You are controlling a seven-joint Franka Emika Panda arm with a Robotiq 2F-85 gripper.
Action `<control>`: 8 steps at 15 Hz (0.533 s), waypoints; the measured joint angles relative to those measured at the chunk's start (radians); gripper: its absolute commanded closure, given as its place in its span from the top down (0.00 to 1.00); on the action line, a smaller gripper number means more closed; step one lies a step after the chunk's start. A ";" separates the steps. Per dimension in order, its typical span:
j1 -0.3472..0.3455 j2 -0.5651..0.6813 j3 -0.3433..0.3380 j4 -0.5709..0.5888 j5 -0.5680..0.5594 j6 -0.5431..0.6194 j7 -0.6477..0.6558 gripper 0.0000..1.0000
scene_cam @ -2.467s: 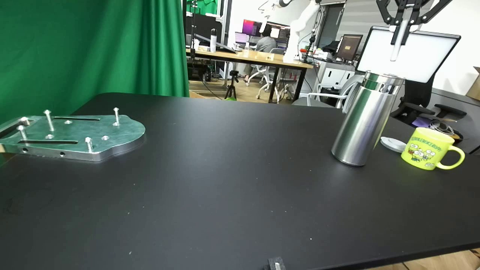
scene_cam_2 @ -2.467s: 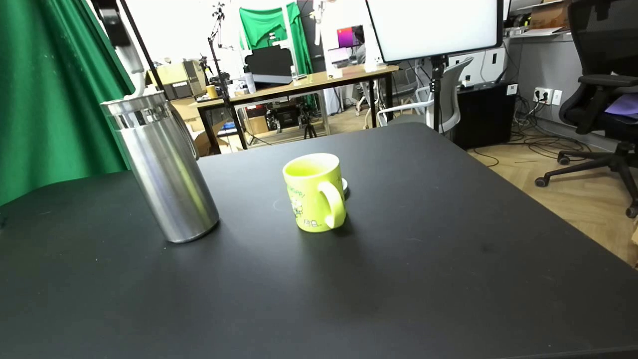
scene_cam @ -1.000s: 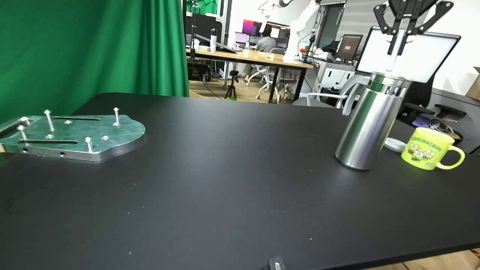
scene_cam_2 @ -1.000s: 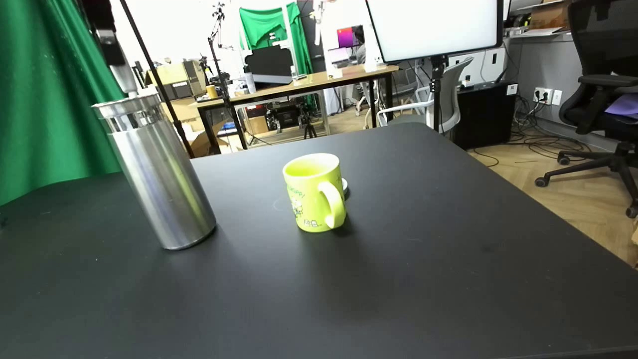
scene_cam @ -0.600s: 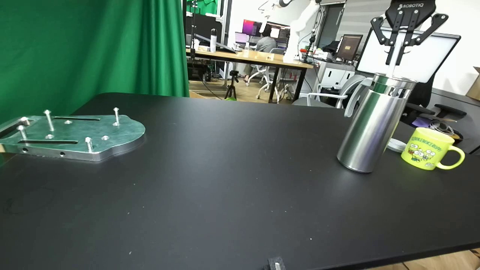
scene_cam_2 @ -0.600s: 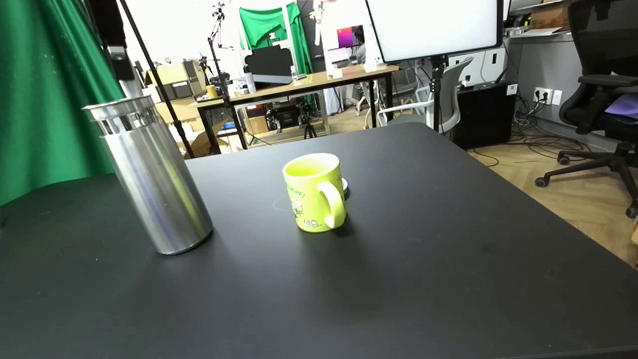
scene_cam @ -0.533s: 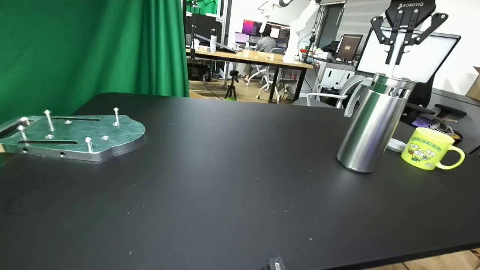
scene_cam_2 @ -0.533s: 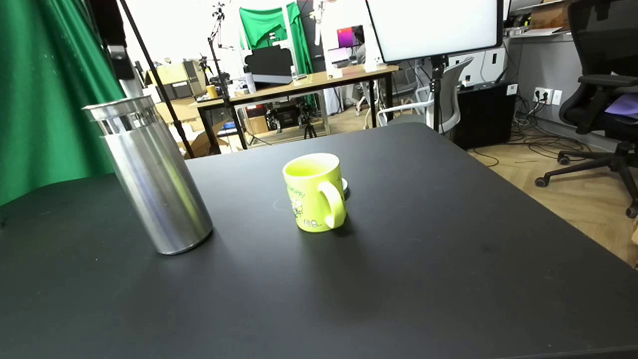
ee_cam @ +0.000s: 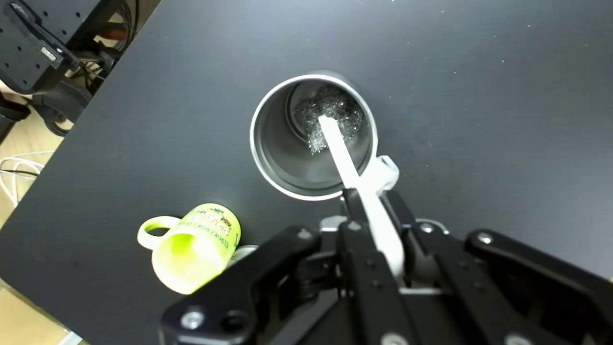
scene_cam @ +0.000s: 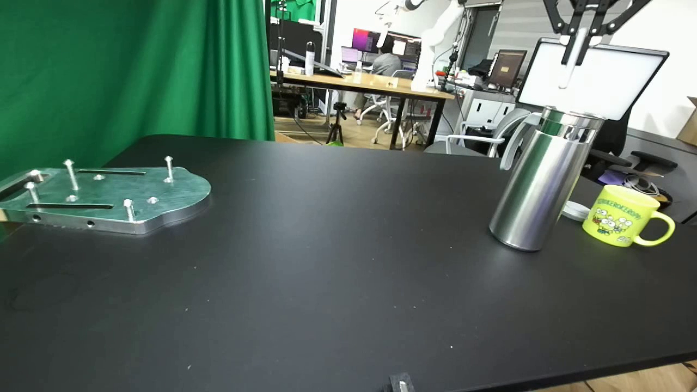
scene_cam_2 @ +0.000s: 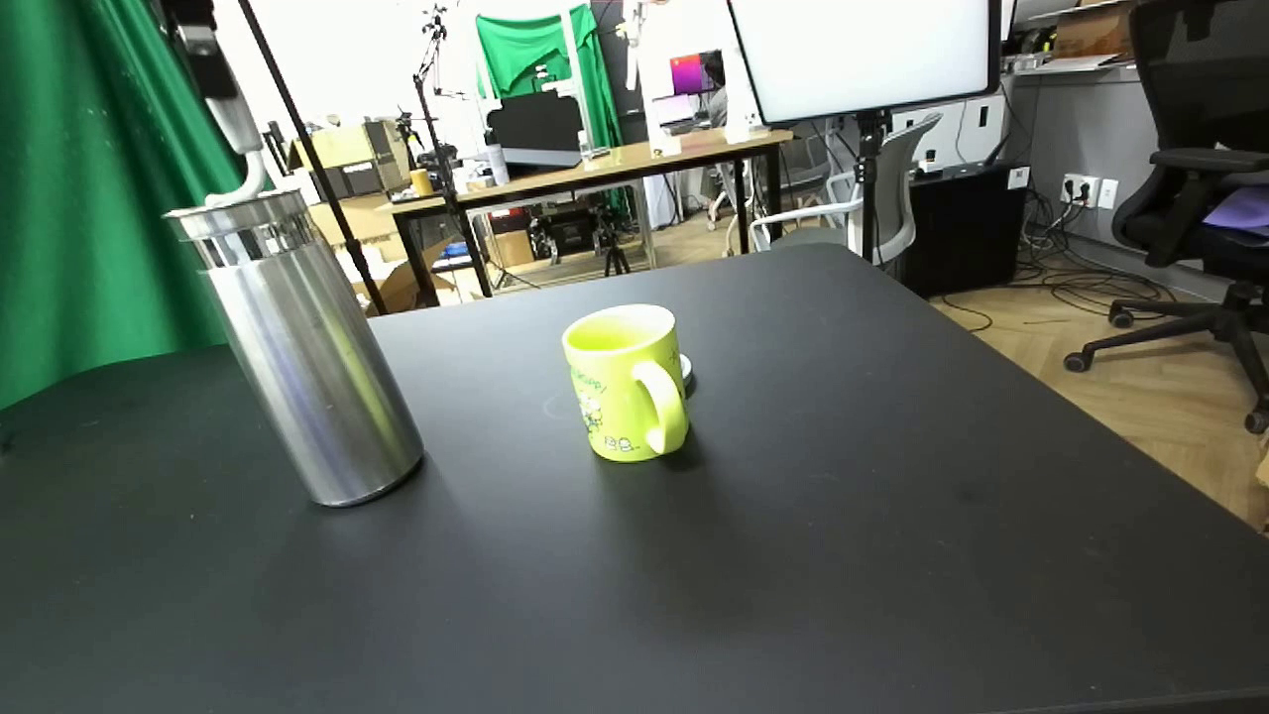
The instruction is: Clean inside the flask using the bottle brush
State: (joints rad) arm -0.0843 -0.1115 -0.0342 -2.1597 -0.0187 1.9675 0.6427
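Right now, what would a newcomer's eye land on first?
The lime cartoon mug, upright on the black table near the steel flask, likely comes first. The gripper clamps a white-handled bottle brush, its bristles inside that flask. A green curtain fills an exterior view's upper left.

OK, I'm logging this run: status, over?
End effector gripping bottle brush. Bristles inside steel flask. Yellow-green mug stands apart, seemingly not in the way.

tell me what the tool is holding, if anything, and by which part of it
The tool holds the bottle brush by its thick white handle; the bristles are inside the flask.
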 measured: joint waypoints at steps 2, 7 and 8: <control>0.009 -0.032 0.005 0.000 0.004 0.000 -0.013 0.04; 0.021 -0.102 0.014 -0.001 0.042 -0.014 -0.069 0.04; 0.022 -0.116 0.015 -0.002 0.051 -0.023 -0.087 0.04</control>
State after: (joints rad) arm -0.0627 -0.2276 -0.0196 -2.1615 0.0326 1.9444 0.5555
